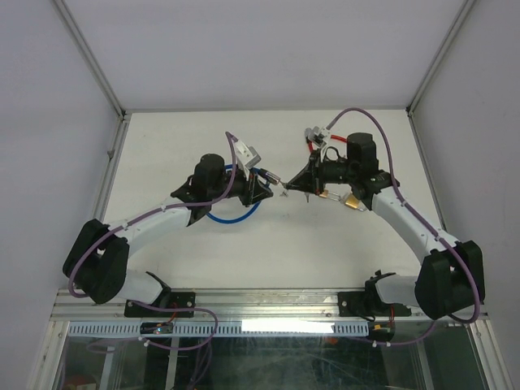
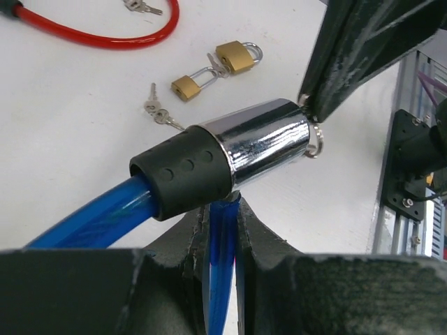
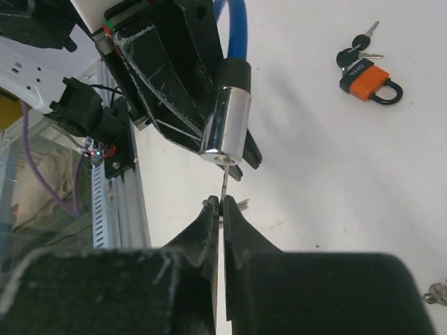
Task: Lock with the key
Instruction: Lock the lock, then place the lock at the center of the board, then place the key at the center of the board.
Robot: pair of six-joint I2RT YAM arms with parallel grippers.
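A blue cable lock (image 1: 231, 218) has a chrome cylinder (image 2: 269, 139) with a black collar (image 2: 185, 174). My left gripper (image 1: 264, 183) is shut on the blue cable (image 2: 222, 237) just below the cylinder and holds it off the table. My right gripper (image 1: 296, 188) is shut on a small key (image 3: 223, 183). The key's blade is in the cylinder's end face (image 3: 225, 155). In the left wrist view the right gripper's fingers (image 2: 356, 49) meet the cylinder's end, with a key ring (image 2: 318, 143) hanging there.
Two brass padlocks (image 2: 237, 56) (image 2: 185, 87) and loose keys (image 2: 157, 112) lie on the white table. A red cable (image 2: 105, 35) lies at the back. An orange padlock (image 3: 367, 78) with keys (image 3: 356, 49) lies beyond the cylinder. Metal rails (image 1: 268, 325) run along the near edge.
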